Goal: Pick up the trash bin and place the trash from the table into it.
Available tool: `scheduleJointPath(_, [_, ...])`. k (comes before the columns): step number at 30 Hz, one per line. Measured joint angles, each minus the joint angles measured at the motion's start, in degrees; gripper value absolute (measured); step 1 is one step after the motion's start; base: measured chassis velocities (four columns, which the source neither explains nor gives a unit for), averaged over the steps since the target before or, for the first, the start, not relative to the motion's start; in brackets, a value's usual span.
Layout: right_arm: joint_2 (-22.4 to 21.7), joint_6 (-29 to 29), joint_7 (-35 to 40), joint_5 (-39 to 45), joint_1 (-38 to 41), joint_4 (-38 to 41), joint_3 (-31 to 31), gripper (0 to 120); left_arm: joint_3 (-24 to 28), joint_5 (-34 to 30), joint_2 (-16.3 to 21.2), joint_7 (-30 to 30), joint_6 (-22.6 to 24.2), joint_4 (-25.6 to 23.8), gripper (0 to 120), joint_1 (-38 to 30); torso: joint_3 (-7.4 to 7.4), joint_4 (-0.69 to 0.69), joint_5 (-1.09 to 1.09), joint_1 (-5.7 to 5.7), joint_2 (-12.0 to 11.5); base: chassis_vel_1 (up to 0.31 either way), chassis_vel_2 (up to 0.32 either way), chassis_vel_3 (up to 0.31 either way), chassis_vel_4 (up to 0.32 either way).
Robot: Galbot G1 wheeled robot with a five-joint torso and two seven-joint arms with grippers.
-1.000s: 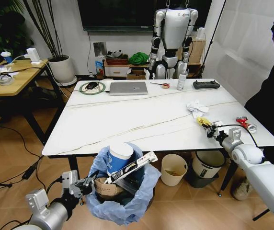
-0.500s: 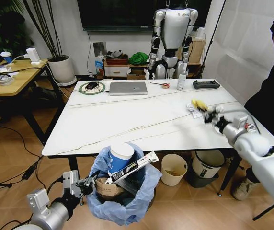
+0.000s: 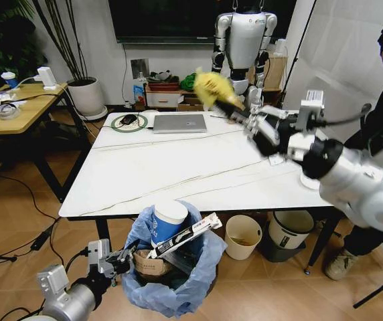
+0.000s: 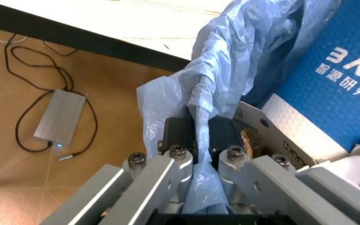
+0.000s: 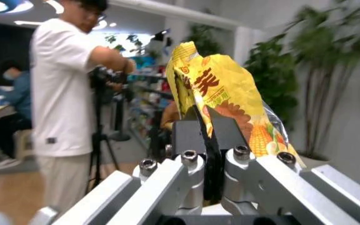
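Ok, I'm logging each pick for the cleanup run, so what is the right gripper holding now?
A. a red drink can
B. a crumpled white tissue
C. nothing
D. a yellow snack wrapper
D: the right gripper is shut on a yellow snack wrapper, raised above the table, while the left gripper clamps the trash bin by its bag.

Bright indoor light, motion-blurred right arm [image 3: 352,174]

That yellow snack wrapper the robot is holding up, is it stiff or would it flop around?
Probably floppy and very light: in the right wrist view the yellow wrapper looks creased and thin above the right gripper. In the head view it trails loosely from the gripper. Its glossy film may be slippery, so a firm pinch seems wise.
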Motion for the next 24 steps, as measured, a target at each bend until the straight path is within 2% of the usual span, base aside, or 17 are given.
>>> scheduleJointPath(5, [-3.28, 0.32, -1.41, 0.08, -3.96, 5.5, -1.95, 0, 0.04, -0.27, -0.19, -0.2, 0.04, -0.34, 0, -0.07, 0.0, -0.01, 0.0, 0.0, -0.01, 0.0, 0.0, 0.0, 0.0])
scheduleJointPath(11, [-4.02, -1.33, -0.08, 1.76, -5.09, 5.97, -4.43, 0, -0.36, -1.14, -0.22, -0.93, 0.25, -1.15, 0, 0.19, 0.01, 0.0, 0.01, 0.0, -0.01, 0.0, 0.0, 0.0, 0.0])
scheduleJointPath(15, [-2.74, -2.39, 1.32, 0.54, -5.28, 5.7, -8.74, 0, -0.39, -1.53, -0.3, -1.19, 0.33, -1.33, 0, 0.31, 0.01, 0.0, 0.0, 0.01, -0.01, 0.0, 0.0, 0.0, 0.0])
scheduleJointPath(17, [-2.69, -2.4, 1.33, 0.44, -5.29, 5.7, -8.86, 0, -0.39, -1.54, -0.3, -1.19, 0.33, -1.33, 0, 0.31, 0.01, 0.0, 0.0, 0.01, -0.01, 0.0, 0.0, 0.0, 0.0])
scheduleJointPath(19, [-1.06, -2.7, 1.33, -3.45, -5.57, 5.52, -12.05, 0, -0.67, -1.58, -0.66, -1.21, 0.34, -1.53, 0, 0.59, 0.01, 0.0, 0.01, 0.0, -0.01, 0.0, 0.0, 0.0, 0.0])
scheduleJointPath(24, [0.58, -3.2, 1.01, -8.95, -6.16, 4.46, -14.48, 0, -0.76, -1.41, -1.37, -1.21, 0.33, -1.63, 0, 0.72, 0.01, 0.02, 0.0, 0.0, -0.01, 0.0, 0.0, 0.0, 0.0])
